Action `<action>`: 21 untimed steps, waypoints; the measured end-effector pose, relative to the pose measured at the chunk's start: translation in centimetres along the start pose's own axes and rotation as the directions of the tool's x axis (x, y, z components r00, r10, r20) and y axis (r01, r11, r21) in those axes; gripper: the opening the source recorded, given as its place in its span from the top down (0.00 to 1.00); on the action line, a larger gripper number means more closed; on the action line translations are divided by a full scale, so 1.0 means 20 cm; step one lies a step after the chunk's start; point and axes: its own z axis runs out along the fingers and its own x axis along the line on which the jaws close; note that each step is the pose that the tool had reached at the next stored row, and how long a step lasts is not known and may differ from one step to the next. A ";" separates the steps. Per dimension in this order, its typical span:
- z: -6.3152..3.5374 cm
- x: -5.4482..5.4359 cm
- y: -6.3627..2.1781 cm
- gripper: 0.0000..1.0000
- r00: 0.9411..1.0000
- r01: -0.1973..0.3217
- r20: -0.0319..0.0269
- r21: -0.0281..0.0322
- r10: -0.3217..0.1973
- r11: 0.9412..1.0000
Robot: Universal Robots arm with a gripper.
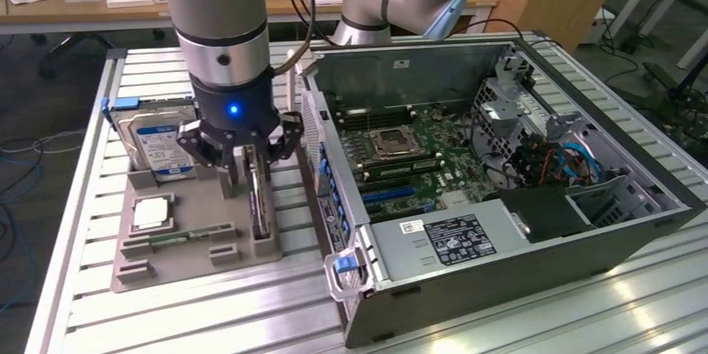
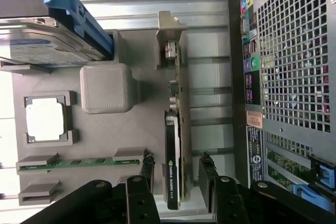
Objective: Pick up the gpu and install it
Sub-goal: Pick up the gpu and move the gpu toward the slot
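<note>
Ribbed aluminium table carries a grey plastic parts holder beside the open dark computer case. My pincer stands apart, one finger on each side of the gpu, a slim dark card standing on its edge in the holder. From the wrist I read "NVIDIA QUADRO" on its rim. The exterior view shows instead the green motherboard inside the case.

So the gpu is a slim black card standing upright on its long edge, slotted into the grey holder in the lower left of the exterior view. In the wrist view its edge reads Nvidia Quadro, and a silvery metal bracket caps one end.
</note>
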 end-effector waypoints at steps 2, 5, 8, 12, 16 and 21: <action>0.017 0.00 -0.001 0.53 1.000 0.000 0.000 0.000 0.000 1.000; 0.042 0.00 -0.002 0.53 1.000 0.000 0.000 0.000 0.000 1.000; 0.061 0.00 -0.003 0.53 1.000 0.000 0.000 0.000 0.000 1.000; 0.086 0.00 -0.002 0.53 1.000 0.000 0.000 0.000 0.000 1.000; 0.109 0.00 0.004 0.53 1.000 0.000 0.000 -0.001 0.000 1.000; 0.132 0.00 0.026 0.53 1.000 0.000 0.000 -0.001 0.000 1.000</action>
